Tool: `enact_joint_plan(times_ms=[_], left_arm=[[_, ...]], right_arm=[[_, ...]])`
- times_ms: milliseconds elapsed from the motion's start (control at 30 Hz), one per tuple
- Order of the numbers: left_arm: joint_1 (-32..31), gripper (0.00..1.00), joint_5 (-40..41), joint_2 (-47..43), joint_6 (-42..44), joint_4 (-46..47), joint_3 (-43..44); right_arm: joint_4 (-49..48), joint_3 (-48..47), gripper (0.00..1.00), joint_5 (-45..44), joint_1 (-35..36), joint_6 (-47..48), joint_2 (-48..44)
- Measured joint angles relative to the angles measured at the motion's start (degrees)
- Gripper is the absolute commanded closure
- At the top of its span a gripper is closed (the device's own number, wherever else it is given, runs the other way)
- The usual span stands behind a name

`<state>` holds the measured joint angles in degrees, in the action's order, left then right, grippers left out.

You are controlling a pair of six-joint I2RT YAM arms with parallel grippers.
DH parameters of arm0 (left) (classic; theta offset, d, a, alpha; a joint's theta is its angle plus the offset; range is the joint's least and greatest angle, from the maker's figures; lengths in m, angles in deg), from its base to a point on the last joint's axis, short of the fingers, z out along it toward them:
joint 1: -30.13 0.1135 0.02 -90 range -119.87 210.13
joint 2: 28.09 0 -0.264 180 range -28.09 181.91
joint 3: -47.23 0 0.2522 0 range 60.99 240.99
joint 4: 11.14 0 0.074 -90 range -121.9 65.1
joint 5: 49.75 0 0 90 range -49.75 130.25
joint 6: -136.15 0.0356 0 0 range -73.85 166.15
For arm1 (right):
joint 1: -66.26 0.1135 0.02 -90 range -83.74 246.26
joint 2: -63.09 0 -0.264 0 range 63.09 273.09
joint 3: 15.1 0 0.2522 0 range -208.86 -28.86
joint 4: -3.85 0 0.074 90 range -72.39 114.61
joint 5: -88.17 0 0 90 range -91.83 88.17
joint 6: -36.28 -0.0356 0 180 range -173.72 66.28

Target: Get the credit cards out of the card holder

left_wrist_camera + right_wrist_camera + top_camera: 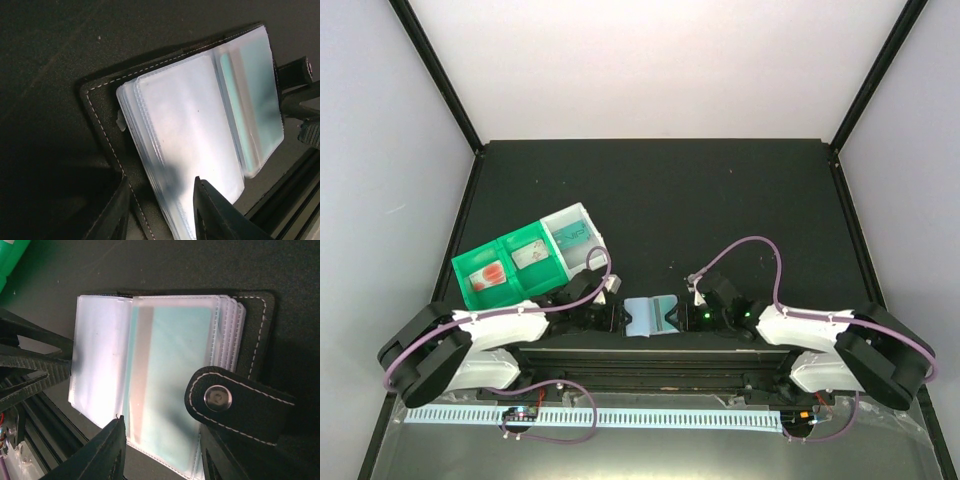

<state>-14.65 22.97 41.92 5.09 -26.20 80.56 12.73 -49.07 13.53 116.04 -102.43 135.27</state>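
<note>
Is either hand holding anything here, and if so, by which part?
Nothing looks gripped. The left hand and the right hand both stand open, each straddling part of the card holder, which lies opened flat.

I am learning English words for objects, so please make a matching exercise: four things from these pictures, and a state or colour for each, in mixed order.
1 card holder
2 teal card
3 green tray
4 snap strap

A black with a metal stud
B lying open
C two compartments
D inside a clear sleeve

Pairs: 1-B, 2-D, 3-C, 4-A
</note>
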Motion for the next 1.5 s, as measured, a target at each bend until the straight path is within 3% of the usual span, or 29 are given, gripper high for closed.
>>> enact_joint_plan(times_ms=[833,1500], left_arm=[[-0.2,0.69,-0.3,1.7,-0.2,3.2,-0.2],[-2.8,0.69,-1.0,1.7,-2.1,3.8,-0.3]], right_arm=[[-4.7,1.6,0.58,1.7,0.0,-1.3,0.0],[-5.5,2.3,0.55,4.3,0.0,-1.6,-7.4]])
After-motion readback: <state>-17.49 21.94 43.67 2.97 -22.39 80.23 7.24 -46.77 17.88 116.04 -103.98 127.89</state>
